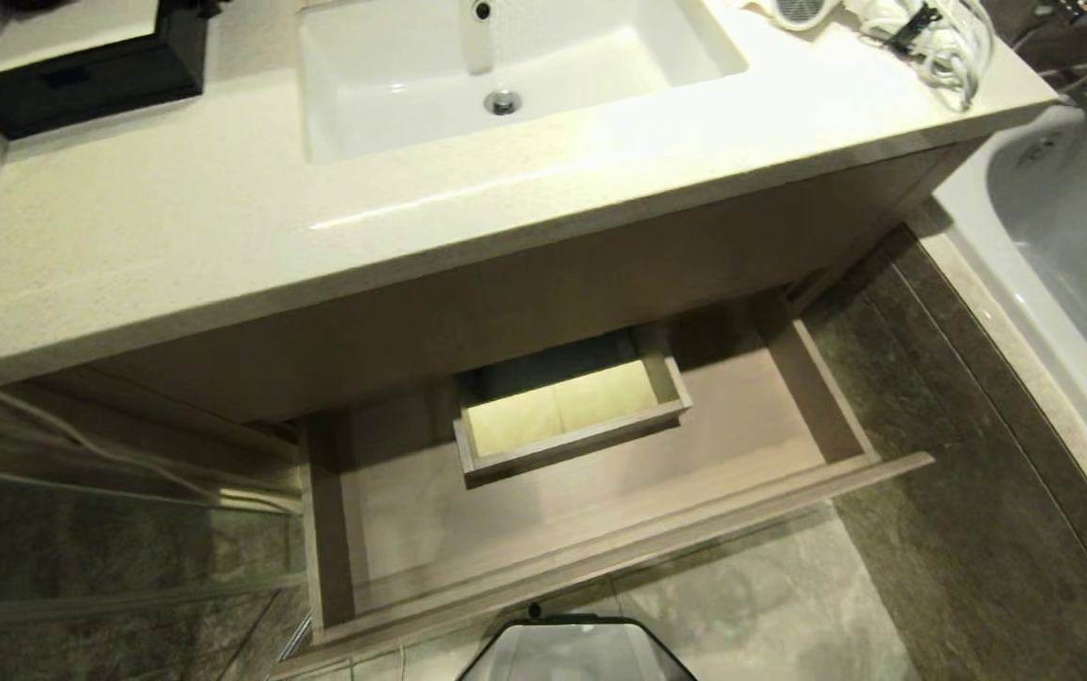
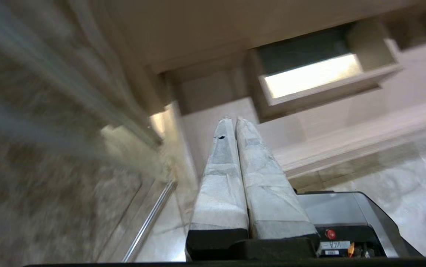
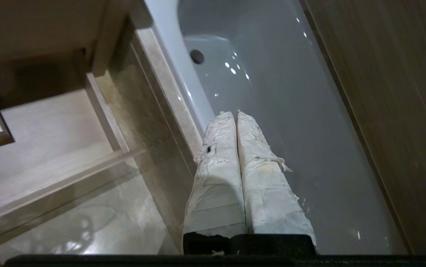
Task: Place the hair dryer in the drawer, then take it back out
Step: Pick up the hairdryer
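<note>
Right gripper [image 3: 235, 113] closed over bathtub [image 3: 272, 111], drawer [image 1: 600, 530] seemingly empty

Neither of my arms appears in the head view. My left gripper [image 2: 234, 119] is closed, its two tape-wrapped fingers [image 2: 220, 174] pressed together along their length, tips pointing toward 12 o'clock in the left wrist view. My right gripper [image 3: 234, 112] is likewise closed and empty, wrapped fingers [image 3: 218, 167] touching, tips toward 12 o'clock in the right wrist view.

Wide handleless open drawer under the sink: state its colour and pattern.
The drawer is pale beige wood-grain, clearest in the head view.
</note>
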